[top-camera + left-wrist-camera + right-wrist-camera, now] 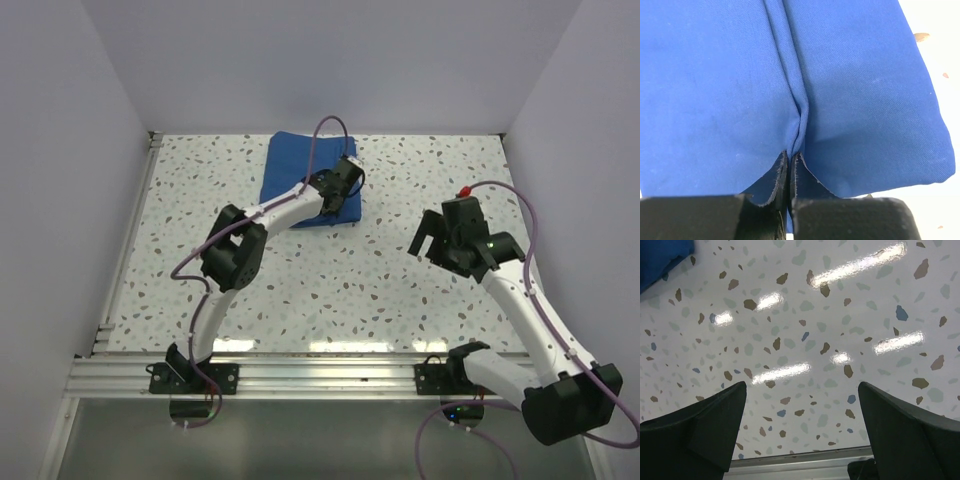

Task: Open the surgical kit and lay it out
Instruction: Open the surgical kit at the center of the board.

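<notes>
I counted one folded royal-blue cloth wrap (295,170), one speckled surface (330,290), and two end effectors: the left end effector (790,162) and the right end effector (802,405).

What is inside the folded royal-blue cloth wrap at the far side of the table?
Nothing inside shows. The royal-blue cloth wrap lies folded shut; only its outer surface is visible, the left gripper pinching a raised fold. Any contents are covered.

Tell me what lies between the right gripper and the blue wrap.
Only bare speckled tabletop lies between the right gripper and the blue wrap, shown in the top view.
</notes>
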### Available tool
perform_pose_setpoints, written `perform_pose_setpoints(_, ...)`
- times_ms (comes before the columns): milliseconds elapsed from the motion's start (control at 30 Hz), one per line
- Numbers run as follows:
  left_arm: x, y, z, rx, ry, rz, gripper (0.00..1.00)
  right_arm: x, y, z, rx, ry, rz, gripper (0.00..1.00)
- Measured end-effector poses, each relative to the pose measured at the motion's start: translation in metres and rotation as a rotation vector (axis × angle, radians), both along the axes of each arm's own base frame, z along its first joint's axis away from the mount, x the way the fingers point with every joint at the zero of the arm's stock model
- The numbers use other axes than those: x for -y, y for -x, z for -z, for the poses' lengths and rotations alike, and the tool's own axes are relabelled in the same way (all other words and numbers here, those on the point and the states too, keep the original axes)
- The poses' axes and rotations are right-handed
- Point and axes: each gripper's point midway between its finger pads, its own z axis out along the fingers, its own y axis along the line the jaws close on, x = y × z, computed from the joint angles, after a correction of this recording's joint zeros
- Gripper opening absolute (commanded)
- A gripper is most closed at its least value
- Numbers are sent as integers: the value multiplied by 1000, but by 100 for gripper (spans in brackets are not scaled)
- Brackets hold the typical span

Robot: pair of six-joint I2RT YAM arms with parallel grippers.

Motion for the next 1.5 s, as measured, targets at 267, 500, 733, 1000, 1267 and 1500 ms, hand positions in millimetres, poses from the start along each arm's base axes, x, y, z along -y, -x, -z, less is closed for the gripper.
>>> perform_pose_setpoints(267, -14, -16, -48, 18, 48, -38, 0, -5, -20, 5, -27, 22, -20, 98)
perform_pose_setpoints(500, -187, -61, -158, 185, 209, -361, 2, -32, -97, -21, 10, 6, -69, 96)
perform_pose_setpoints(733, -404, -3, -163, 246, 208, -854, 100, -91, -173, -37, 49, -43, -177, 96)
perform_pose_setpoints(1000, -386, 19, -106, 86, 265, -857, 100, -203, -237, -21, 61, -58, -368, 96)
perform_pose_setpoints(1267, -357, 51, -92, 12, 357, -803, 100, -313, -209, 20, 48, -4, -549, 97)
perform_pose_setpoints(1500, -346, 79, -106, 34, 404, -764, 100, -353, -168, 53, 34, 151, -640, 98)
